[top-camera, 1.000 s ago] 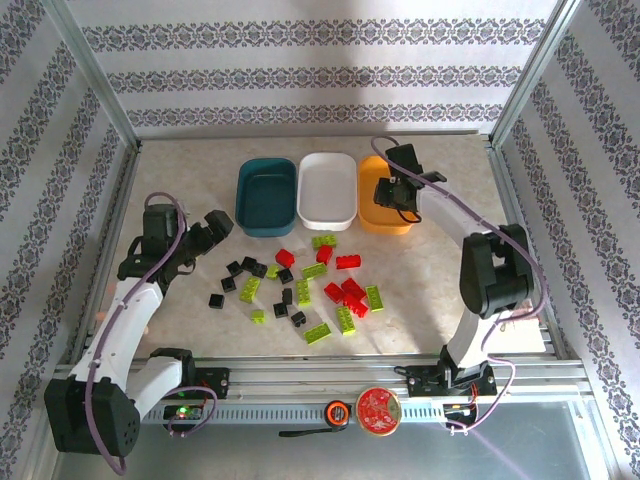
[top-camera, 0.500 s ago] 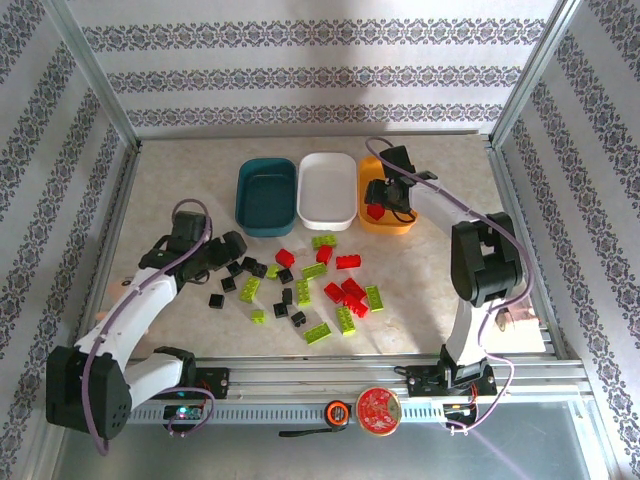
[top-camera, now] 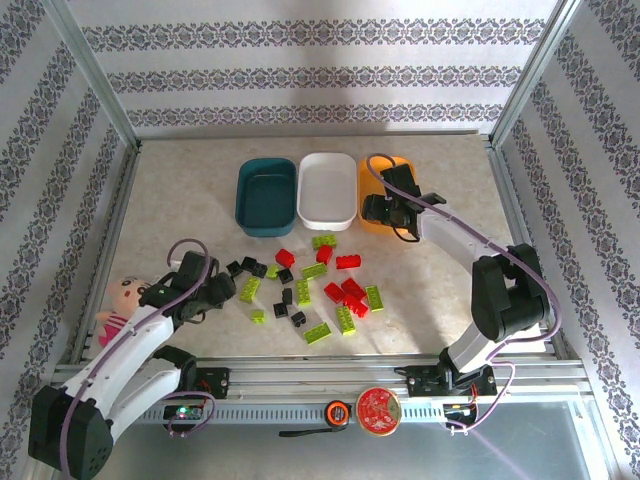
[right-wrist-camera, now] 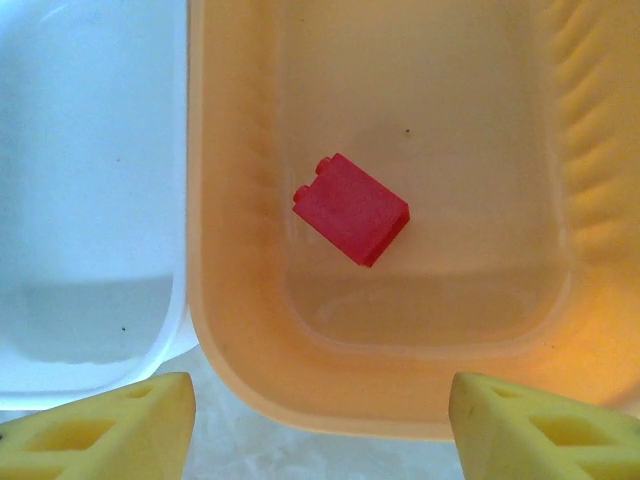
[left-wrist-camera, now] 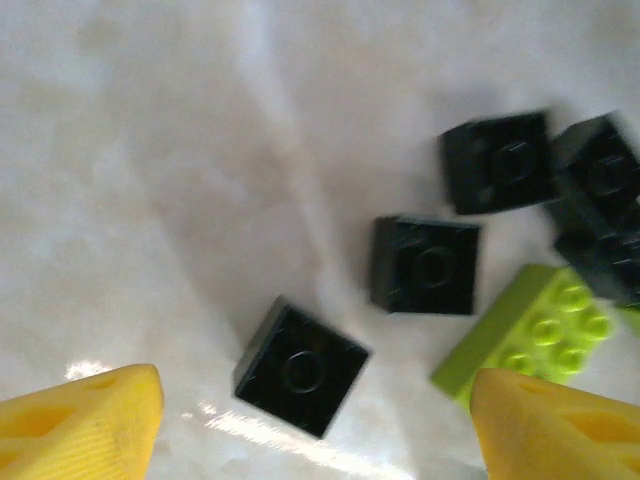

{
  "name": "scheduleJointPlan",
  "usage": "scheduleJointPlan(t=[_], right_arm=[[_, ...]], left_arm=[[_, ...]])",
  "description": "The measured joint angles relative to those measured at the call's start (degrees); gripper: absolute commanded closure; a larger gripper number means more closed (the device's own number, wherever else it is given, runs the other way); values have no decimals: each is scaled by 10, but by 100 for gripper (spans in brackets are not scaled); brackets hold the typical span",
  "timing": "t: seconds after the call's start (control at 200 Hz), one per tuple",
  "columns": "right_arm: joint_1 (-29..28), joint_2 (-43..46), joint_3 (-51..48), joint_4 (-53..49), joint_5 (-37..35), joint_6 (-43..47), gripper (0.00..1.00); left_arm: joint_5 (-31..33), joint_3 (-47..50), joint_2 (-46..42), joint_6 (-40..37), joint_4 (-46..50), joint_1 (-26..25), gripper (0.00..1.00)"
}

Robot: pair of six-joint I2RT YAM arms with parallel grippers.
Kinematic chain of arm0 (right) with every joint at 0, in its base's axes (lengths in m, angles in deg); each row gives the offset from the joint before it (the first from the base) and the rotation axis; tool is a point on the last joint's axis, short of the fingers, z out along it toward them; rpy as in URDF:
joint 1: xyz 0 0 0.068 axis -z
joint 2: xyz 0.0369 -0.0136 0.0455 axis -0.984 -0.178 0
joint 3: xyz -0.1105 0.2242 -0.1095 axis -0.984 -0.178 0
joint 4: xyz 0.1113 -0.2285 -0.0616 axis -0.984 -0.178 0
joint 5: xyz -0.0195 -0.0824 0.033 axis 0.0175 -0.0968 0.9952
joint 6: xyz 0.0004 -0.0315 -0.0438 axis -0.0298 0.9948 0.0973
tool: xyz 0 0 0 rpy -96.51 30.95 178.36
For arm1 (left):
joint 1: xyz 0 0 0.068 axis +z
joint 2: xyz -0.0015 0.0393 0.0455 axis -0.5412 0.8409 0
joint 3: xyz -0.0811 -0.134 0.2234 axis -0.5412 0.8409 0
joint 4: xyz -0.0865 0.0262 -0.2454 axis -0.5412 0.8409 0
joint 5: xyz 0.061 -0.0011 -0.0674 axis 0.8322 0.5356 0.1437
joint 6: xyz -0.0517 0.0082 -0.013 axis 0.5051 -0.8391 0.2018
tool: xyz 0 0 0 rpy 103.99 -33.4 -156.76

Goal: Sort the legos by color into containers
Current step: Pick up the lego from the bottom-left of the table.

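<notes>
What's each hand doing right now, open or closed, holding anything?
Left hand: open, empty, above black legos.
Right hand: open, empty, over the orange tray.

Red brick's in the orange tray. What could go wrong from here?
The open left gripper straddles one black brick, but a lime brick lies by one finger; closing may drag it too.
The open right gripper hangs over the near rim of the orange tray; a low retreat might snag it.
The doll sits beside the left arm; a swing may knock it.
</notes>
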Motion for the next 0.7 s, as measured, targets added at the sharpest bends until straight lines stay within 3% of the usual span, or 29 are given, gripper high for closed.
scheduleJointPlan(t=[0.285, 0.7], right_arm=[[-8, 17, -3, 6, 0, -8, 32], [-10, 29, -11, 8, 0, -8, 32]], left_arm=[[-25, 36, 45, 4, -34, 0, 26], [-5, 26, 116, -12, -83, 0, 43]])
